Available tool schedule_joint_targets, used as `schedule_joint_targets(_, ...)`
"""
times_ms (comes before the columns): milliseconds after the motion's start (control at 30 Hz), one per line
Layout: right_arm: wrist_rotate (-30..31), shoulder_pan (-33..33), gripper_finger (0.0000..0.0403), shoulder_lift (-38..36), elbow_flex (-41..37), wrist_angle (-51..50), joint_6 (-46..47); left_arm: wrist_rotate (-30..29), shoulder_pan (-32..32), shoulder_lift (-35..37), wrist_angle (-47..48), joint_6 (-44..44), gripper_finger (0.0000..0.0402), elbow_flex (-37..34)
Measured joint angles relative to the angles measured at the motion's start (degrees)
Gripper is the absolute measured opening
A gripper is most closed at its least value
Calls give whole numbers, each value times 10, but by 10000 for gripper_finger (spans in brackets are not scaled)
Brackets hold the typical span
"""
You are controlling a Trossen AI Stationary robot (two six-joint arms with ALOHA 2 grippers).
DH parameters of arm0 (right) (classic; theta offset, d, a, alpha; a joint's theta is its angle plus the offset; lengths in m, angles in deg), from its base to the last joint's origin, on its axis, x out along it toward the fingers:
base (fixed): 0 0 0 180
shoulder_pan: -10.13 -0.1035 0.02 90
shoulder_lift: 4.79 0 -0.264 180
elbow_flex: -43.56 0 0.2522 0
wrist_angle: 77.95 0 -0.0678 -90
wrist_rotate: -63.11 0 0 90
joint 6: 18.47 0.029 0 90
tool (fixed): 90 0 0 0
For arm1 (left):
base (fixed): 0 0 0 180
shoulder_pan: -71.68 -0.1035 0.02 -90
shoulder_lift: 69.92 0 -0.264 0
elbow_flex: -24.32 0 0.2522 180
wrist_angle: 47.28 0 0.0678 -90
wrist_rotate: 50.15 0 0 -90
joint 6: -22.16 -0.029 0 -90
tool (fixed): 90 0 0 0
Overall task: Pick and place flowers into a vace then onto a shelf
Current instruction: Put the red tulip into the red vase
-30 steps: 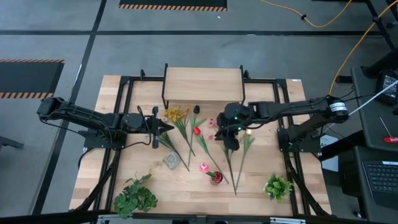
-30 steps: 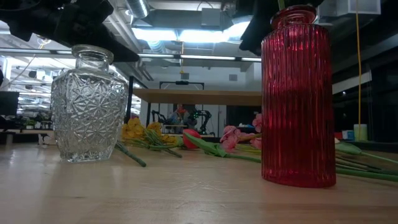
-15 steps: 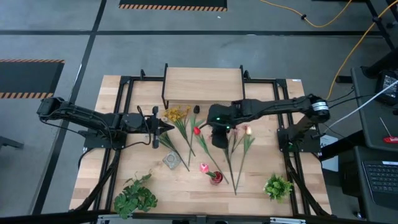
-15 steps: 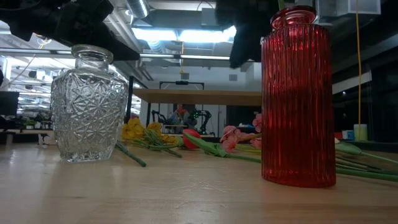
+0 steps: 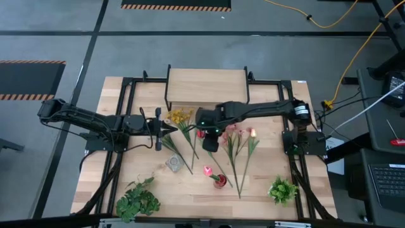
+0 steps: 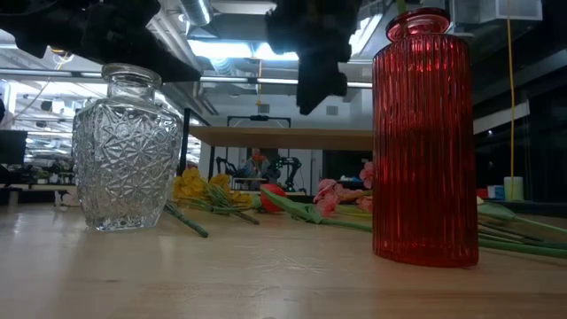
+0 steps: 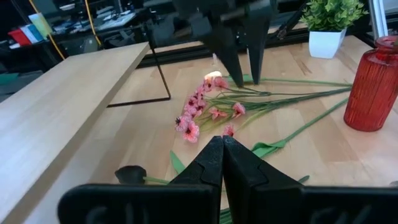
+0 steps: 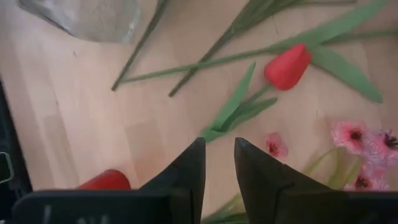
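Right gripper (image 5: 211, 143) hangs over the loose green-stemmed flowers (image 5: 235, 140) on the tabletop, fingers slightly parted, holding nothing. Left gripper (image 5: 166, 130) pinched closed, empty, beside yellow blossoms (image 5: 179, 116). Raised light-wood shelf (image 5: 207, 85) behind; its legs mostly hidden.

Right end effector (image 5: 211, 140) farther left now.
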Motion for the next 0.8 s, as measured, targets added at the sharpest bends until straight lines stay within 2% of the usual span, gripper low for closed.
schedule_joint_targets(267,0,0,88,29,6,2,-13,0,0,0,-4,0,4,0)
schedule_joint_targets(800,1,0,88,33,6,18,-13,0,0,0,-3,0,4,0)
